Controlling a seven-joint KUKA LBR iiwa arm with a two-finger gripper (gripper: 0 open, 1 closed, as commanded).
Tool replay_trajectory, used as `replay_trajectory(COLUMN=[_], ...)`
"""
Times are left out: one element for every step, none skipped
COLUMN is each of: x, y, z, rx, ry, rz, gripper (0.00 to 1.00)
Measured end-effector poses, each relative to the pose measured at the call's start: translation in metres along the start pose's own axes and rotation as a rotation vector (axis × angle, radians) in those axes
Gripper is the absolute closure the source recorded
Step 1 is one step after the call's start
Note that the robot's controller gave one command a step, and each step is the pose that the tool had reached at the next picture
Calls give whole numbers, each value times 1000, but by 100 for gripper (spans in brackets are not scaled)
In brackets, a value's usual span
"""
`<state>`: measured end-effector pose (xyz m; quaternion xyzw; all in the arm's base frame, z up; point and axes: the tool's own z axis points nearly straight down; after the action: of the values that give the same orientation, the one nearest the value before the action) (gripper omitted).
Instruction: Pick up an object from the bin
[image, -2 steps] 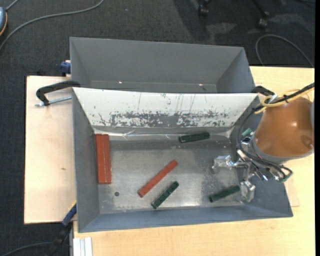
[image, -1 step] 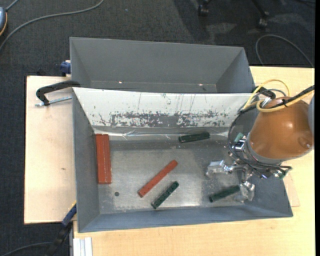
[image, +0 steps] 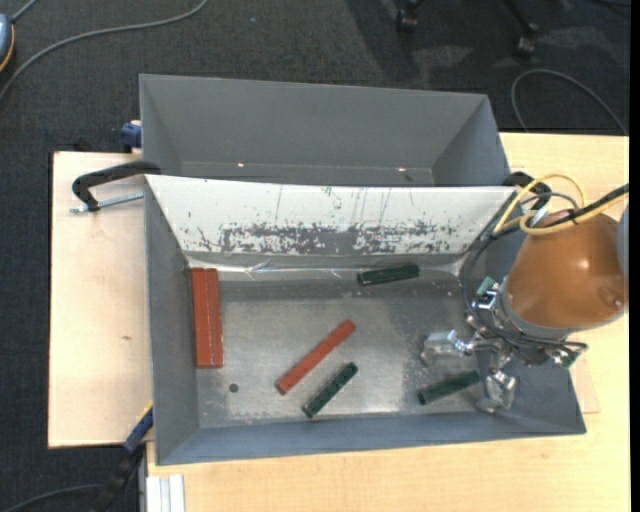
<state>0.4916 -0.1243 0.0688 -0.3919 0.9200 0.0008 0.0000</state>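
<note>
- Low in the front right corner of the bin: the gripper, fingers spread apart, nothing clamped.
- Flat on the bin floor just beside it: a dark green stick, right end nearest the fingertips.
- Looks light, stiff and probably slick.
- Calls for a pinch across the narrow width at mid-length.

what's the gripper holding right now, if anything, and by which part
Cannot tell. The gripper is down at the right end of a dark green stick in the bin's front right corner, but no clear grip on it shows.
</note>
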Motion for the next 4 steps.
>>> replay_trajectory(x=[-1, -2, -3, -5], y=[0, 0, -1, -2], z=[-1, -1, -4, -29], rx=[1, 2, 4, 7], ry=[-1, -2, -4, -5], rz=[2, 2, 3, 5], gripper=[0, 100, 100, 100])
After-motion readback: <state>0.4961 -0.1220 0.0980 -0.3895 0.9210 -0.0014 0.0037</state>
